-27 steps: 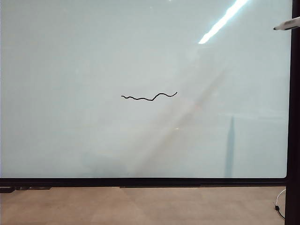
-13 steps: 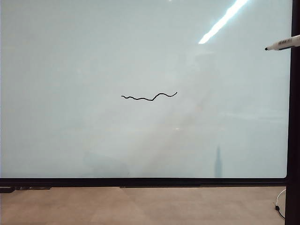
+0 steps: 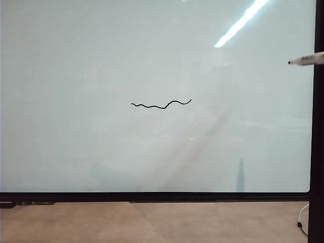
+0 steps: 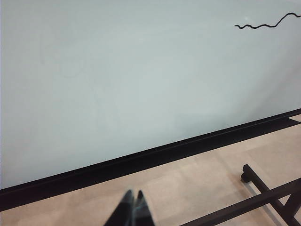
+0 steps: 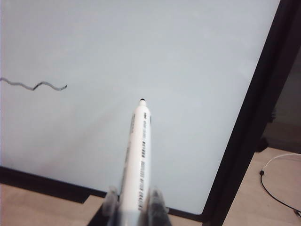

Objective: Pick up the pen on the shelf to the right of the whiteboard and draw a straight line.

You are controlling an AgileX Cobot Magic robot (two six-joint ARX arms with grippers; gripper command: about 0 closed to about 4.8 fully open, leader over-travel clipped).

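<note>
The left gripper (image 4: 133, 207) hangs low near the whiteboard's (image 3: 101, 152) bottom frame, fingers pressed together; the right gripper (image 5: 132, 201) clamps the pen (image 5: 137, 155) at the board's right edge, its tip off the surface; the wavy line (image 3: 162, 104) sits mid-board.

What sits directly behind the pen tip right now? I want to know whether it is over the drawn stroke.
Behind the pen, held in the shut right tool, is bare whiteboard; the line lies off to one side. The board strip behind the barrel is bare.
</note>
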